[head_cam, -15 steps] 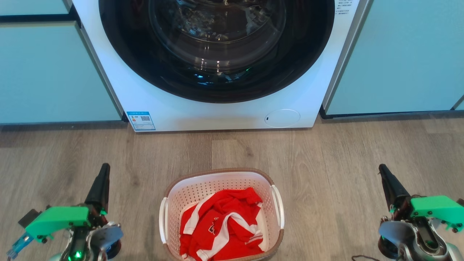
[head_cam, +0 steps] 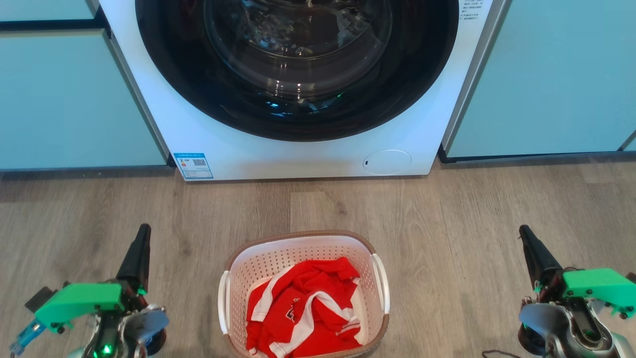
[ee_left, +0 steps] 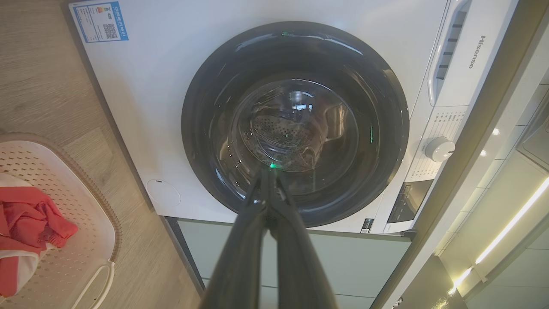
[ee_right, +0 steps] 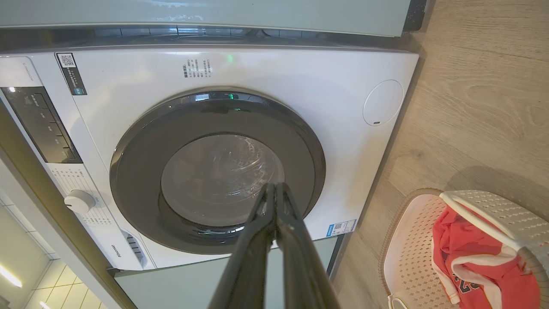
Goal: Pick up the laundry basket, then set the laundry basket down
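left gripper (head_cam: 143,231), right gripper (head_cam: 524,232): closed, empty | laundry basket (head_cam: 303,234): between them, untouched | advice: widen both, grasp handles (head_cam: 383,283) evenly

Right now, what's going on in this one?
Nothing is being handled. The basket sits on the floor in front of the washer, with a red garment in it. The left gripper and right gripper are both shut and empty, one off each side of the basket, clear of its handles. The pickup has not begun.
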### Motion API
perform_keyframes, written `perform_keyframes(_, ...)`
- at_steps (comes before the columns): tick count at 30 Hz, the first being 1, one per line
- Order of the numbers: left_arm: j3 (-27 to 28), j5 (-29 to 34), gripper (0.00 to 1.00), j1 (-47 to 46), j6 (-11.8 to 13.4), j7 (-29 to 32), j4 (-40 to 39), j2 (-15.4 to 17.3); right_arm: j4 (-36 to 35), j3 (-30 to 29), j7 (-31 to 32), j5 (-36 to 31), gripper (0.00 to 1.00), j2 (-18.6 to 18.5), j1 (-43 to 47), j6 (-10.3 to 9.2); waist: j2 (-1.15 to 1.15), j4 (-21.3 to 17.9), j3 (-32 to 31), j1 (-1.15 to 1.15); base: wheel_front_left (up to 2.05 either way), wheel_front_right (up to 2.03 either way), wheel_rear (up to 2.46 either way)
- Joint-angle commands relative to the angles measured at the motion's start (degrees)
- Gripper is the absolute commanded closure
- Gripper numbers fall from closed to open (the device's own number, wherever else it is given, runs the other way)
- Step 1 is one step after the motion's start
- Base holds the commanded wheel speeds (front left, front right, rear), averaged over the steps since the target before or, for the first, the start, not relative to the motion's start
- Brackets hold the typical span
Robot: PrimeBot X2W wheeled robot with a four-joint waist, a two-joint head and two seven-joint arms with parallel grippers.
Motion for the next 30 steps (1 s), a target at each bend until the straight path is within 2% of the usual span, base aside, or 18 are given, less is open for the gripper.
perform_keyframes(1, 2.07, 0.56, 1.0, -3.41, -0.4, 0.38, -1.66, 0.27, -1.77, 0.96, 0.48, -0.56, 1.0, -0.42, -2.81, 0.26, 0.0, 0.0, 0.0, 0.0, 0.0, 0.0, 0.0)
perform_keyframes(30, 2.12, 0.6, 1.0, -3.42, -0.4, 0.42, -1.66, 0.23, -1.77, 0.92, 0.51, -0.59, 1.0, -0.39, -2.81, 0.26, 0.0, 0.0, 0.0, 0.0, 0.0, 0.0, 0.0)
